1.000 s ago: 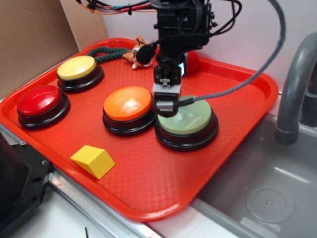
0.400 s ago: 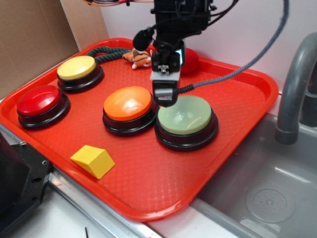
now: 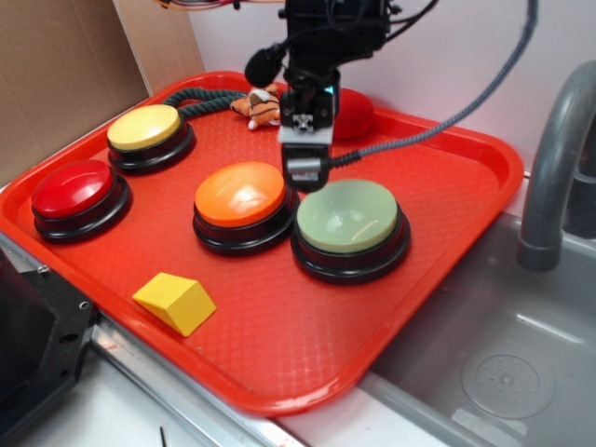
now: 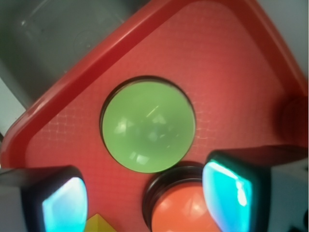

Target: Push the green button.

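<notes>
Now that the gripper [image 3: 305,175] has risen off the green button [image 3: 348,216] toward its 10 o'clock, fingers spread and empty, the press appears complete.

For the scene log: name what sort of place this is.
Likely a lab test bench built as a mock kitchen sink: a red tray of push buttons beside a grey basin with a faucet, cardboard as backdrop.

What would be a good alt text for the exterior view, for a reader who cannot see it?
A robot's end effector hangs just above the rear left edge of a large pale green domed push button on a red plastic tray. Orange, yellow and red buttons sit to its left.
</notes>
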`<state>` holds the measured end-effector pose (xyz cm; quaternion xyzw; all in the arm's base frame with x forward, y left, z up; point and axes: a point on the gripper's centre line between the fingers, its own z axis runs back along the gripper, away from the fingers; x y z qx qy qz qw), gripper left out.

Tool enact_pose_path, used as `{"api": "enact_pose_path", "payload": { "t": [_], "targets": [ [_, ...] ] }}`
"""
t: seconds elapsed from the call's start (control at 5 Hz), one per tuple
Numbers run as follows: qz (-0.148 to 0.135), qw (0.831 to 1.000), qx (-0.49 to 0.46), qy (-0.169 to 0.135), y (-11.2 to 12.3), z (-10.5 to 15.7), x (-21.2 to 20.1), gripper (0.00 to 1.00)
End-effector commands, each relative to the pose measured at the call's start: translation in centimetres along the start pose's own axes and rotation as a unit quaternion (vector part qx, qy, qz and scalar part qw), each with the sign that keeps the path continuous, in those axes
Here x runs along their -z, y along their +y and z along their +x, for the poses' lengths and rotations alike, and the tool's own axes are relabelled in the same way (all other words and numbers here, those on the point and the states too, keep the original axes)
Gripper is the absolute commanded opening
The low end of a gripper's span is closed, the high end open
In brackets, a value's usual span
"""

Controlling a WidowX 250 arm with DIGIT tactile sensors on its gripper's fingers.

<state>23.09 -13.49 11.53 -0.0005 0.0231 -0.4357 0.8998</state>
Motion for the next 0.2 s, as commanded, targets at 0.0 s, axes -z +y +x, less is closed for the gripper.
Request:
{"api": "enact_pose_path", "payload": {
  "t": [0.0],
  "targets": [
    [0.031, 0.999, -0.005, -0.034, -0.79, -0.05, -2.81, 1.0]
  ]
}}
